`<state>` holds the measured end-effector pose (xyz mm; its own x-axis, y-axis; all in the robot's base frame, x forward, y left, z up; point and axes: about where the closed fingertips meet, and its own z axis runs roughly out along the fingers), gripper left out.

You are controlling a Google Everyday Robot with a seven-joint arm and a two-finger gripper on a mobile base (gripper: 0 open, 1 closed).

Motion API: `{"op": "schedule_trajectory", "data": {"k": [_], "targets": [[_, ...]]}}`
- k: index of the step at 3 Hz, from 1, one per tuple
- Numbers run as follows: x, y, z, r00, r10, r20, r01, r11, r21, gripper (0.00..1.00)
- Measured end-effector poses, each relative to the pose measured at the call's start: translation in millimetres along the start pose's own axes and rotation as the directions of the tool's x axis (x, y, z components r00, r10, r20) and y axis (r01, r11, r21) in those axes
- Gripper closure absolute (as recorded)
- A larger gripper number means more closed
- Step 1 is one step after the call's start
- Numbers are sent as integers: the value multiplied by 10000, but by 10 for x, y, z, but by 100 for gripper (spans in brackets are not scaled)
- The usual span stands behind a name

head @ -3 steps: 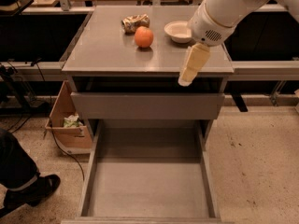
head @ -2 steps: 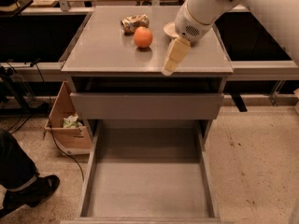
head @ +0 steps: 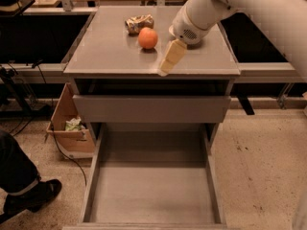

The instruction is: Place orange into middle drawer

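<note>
The orange sits on the grey cabinet top, just in front of a wrinkled gold-brown foil packet. My gripper hangs from the white arm over the front part of the cabinet top, to the right of the orange and a little nearer the camera, not touching it. The middle drawer is pulled far out below, a long grey tray with a bare floor and low side walls. Above it is a drawer with a plain grey front panel, pulled out slightly.
A cardboard box with scraps stands on the floor left of the cabinet, with cables beside it. A person's leg and dark shoe are at the lower left. Light wooden tables run behind the cabinet, with dark areas beside it. My arm covers the white bowl.
My gripper has moved left along the cabinet top, from its right front edge to a spot close beside the orange. The orange and the drawers have not moved.
</note>
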<state>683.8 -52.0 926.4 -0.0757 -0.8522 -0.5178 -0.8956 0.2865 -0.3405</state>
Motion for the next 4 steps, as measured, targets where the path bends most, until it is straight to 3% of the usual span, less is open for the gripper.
{"op": "schedule_trajectory", "data": {"k": [1, 2, 3, 4], "targets": [[-384, -440, 561, 9814, 548, 1838, -673, 9958, 624, 0], [-539, -799, 802, 9509, 1050, 2911, -1404, 9847, 1035, 0], [-459, -1150, 1130, 9086, 2100, 3609, -2674, 9565, 1167, 0], [-383, -1281, 1315, 8879, 2618, 3783, -3241, 9396, 1104, 0]]}}
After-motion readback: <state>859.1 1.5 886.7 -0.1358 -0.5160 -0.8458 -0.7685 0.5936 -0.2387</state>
